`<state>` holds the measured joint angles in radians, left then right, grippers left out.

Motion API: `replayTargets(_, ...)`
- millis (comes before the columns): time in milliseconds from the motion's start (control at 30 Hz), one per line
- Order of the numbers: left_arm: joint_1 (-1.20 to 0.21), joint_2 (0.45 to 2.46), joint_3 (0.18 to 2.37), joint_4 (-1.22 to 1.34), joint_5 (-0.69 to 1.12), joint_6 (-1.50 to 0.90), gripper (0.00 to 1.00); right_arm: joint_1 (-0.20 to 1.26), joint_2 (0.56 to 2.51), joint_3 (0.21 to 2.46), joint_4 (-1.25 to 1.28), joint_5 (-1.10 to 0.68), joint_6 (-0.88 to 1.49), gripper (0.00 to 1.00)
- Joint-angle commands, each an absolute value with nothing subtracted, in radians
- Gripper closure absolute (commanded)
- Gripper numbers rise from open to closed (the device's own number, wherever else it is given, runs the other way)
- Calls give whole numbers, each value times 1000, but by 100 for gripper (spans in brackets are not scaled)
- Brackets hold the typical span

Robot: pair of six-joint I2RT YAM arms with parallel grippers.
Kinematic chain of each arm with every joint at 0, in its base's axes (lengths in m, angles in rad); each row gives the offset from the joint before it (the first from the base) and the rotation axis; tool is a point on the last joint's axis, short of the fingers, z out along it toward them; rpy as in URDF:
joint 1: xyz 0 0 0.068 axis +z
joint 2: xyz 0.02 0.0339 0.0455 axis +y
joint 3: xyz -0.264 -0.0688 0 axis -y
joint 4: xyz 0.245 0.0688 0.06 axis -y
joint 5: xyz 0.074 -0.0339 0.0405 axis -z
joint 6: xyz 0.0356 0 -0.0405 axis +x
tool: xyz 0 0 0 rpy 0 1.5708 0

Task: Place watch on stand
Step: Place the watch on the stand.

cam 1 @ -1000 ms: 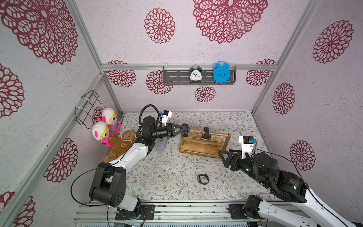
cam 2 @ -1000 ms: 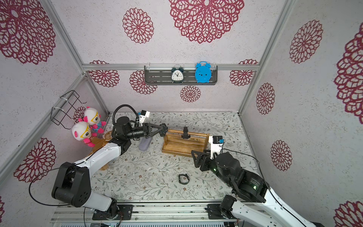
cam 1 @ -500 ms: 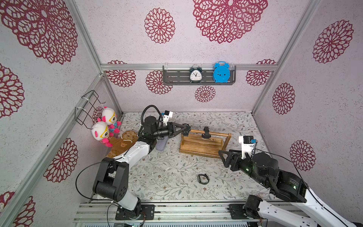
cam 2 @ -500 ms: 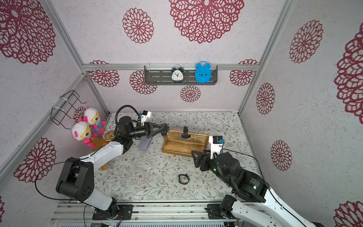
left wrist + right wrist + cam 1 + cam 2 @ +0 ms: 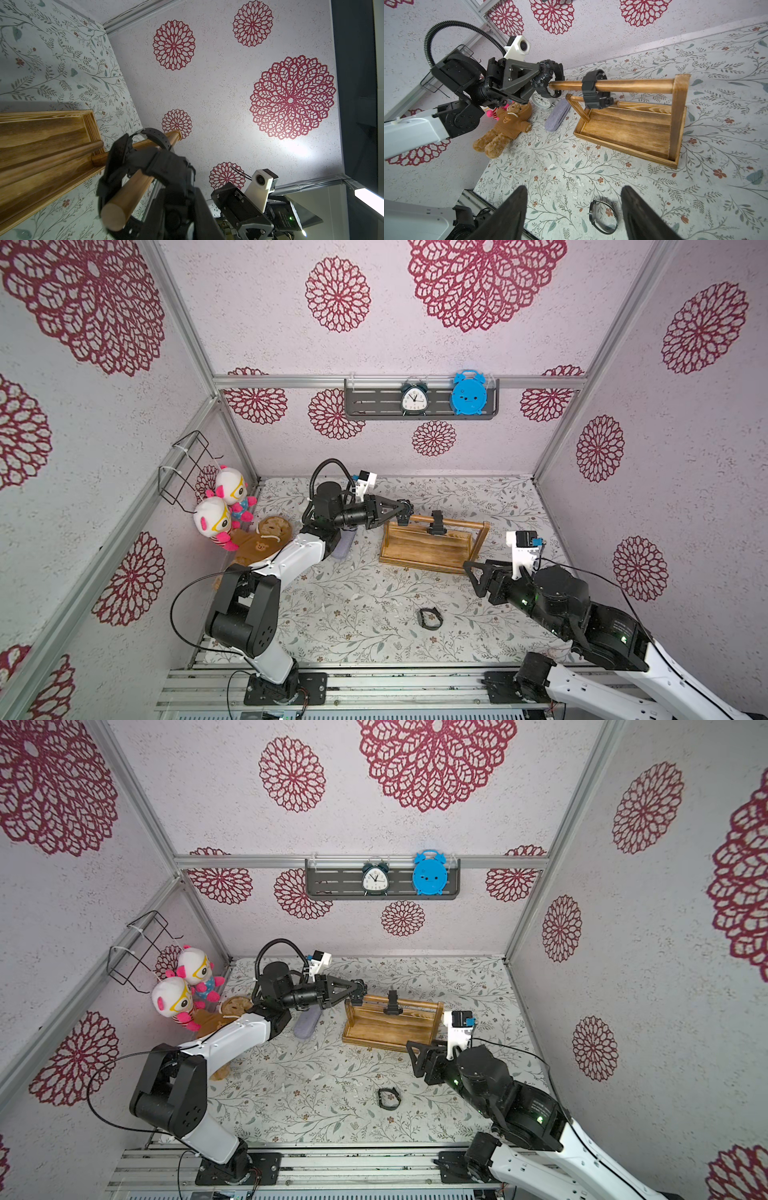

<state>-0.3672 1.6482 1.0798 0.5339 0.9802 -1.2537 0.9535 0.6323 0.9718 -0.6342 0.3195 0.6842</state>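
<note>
In both top views the left tool [image 5: 405,512] meets the free end of the bar [image 5: 461,524] on the stand [image 5: 419,549]. What it grips is a dark lump there, too small to read. A second watch [image 5: 436,526] hangs at mid-bar. A thin watch [image 5: 421,616] lies on the table [image 5: 353,614], near the right tool [image 5: 471,578]. A wall shelf [image 5: 370,400] carries two clocks [image 5: 413,398].

The left wrist view is clearer. The left tool is clamped on the watch [image 5: 117,158], a chunky black one, and the bar's end pokes through its strap loop. The tool's own fingers blend into the black of the strap.

In the right wrist view the right tool's fingers [image 5: 512,214] are cut off by the frame edge. They are spread wide with nothing between them, and the thin watch lies on the table past them. A white clock [image 5: 542,100] is half hidden behind the left tool. Watches: three. Stands: one.
</note>
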Motion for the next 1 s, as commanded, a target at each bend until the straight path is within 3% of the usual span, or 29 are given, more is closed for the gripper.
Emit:
replayTargets(0,-384,1651,1112,523,966,-1253,92,952,617,973,-627,344,703,26)
replayTargets(300,-445,1656,1195,281,900,-1112,87,951,602,953,-624,343,713,26)
replayTargets(967,-517,1737,1271,258,754,-1136,86,951,576,937,-636,347,727,26)
